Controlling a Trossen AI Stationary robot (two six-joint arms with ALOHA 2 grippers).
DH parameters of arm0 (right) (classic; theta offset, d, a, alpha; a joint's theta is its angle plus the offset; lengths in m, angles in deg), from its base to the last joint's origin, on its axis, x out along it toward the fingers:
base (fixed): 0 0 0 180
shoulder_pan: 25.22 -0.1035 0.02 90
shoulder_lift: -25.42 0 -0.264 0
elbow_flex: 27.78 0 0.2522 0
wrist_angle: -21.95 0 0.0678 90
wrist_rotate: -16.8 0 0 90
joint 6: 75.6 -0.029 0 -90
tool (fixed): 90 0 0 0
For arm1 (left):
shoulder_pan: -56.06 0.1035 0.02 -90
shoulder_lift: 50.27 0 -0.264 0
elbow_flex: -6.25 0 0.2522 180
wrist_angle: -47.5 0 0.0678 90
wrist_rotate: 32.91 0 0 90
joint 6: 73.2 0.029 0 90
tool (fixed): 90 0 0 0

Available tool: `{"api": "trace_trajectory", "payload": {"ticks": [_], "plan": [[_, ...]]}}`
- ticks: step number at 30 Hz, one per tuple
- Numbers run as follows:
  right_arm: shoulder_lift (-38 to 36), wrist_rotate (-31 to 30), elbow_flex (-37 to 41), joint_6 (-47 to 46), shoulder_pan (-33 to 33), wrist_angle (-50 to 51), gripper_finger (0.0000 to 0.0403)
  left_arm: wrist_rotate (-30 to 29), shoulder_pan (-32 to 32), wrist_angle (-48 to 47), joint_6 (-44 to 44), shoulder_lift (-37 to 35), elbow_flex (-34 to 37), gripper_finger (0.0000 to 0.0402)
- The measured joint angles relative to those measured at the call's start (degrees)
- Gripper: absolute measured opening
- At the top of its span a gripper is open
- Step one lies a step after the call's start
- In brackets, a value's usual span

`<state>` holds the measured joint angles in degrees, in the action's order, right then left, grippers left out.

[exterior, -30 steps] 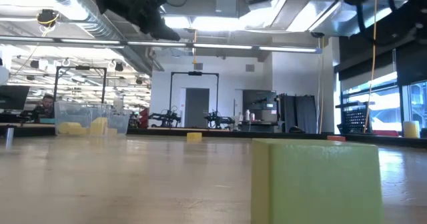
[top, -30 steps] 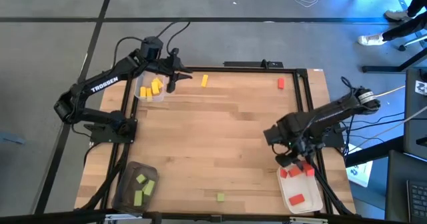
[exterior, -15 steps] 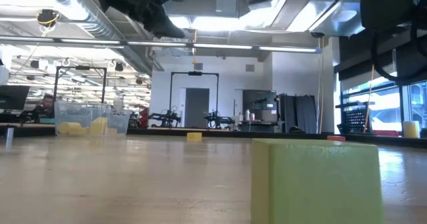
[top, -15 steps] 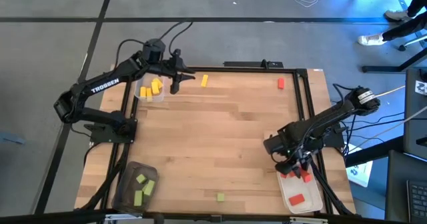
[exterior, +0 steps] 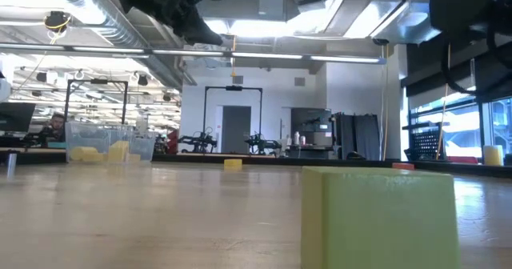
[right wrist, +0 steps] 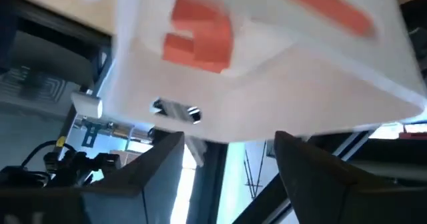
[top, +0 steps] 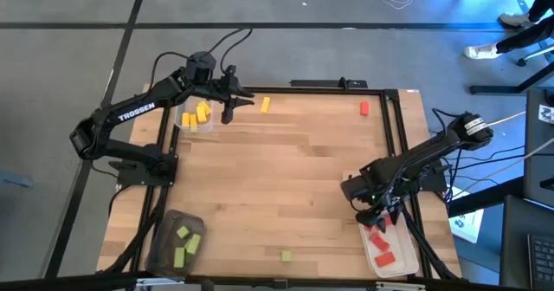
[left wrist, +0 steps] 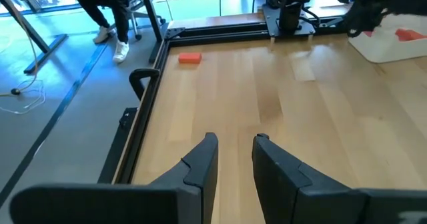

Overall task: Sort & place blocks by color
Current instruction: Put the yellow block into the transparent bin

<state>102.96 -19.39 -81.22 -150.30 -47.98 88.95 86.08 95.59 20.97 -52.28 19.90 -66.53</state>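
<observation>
red blocks (top: 378, 236) probably below right end effector (top: 381, 215)

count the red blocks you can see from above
5, maybe more hidden: one loose red block at the table's far edge, and four in the white tray under the right gripper, at and.

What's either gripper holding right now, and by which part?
Nothing. The right gripper is open and empty over the white tray of red blocks. The left gripper is empty over bare table.
</observation>
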Motion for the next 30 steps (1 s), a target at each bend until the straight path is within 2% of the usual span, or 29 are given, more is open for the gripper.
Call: {"api": "trace_trajectory", "payload": {"ticks": [3,6,9,12,17,22,26,28,30], "plan": [[-1.1,-2.1,-4.9,0.3,0.0,5.5,0.0234,-1.4,0.0,0.0,0.0,0.0,0.0,0.0082],[-2.9,-8.4,-12.8,-0.4,0.9,14.6,0.0235,-3.5,0.0,0.0,0.0,0.0,0.0,0.0082],[-4.1,-18.7,-20.9,-5.3,3.1,24.0,0.0235,-5.5,0.0,0.0,0.0,0.0,0.0,0.0082],[-4.8,-30.7,-28.0,-10.3,5.9,27.5,0.0236,-8.7,0.0,0.0,-0.1,0.0,0.0,0.0082],[-4.8,-47.7,-35.5,-6.2,9.7,24.7,0.0236,-17.8,0.1,-0.4,-8.6,0.0,0.0,0.0082],[-4.8,-63.2,-38.7,-3.6,11.7,15.3,0.0236,-24.5,0.1,-2.8,-14.3,0.0,0.0,0.0082],[-4.8,-74.5,-38.8,-2.3,15.2,12.7,0.0236,-25.7,0.1,-3.2,-15.3,0.0,0.0,0.0082],[-4.5,-82.0,-38.8,-5.8,18.5,13.9,0.0236,-25.7,0.1,-3.2,-14.8,0.0,0.0,0.0082],[-4.5,-85.4,-38.8,-9.9,22.7,16.2,0.0236,-25.5,0.1,-3.2,-14.6,0.0,0.0,0.0082]]}}
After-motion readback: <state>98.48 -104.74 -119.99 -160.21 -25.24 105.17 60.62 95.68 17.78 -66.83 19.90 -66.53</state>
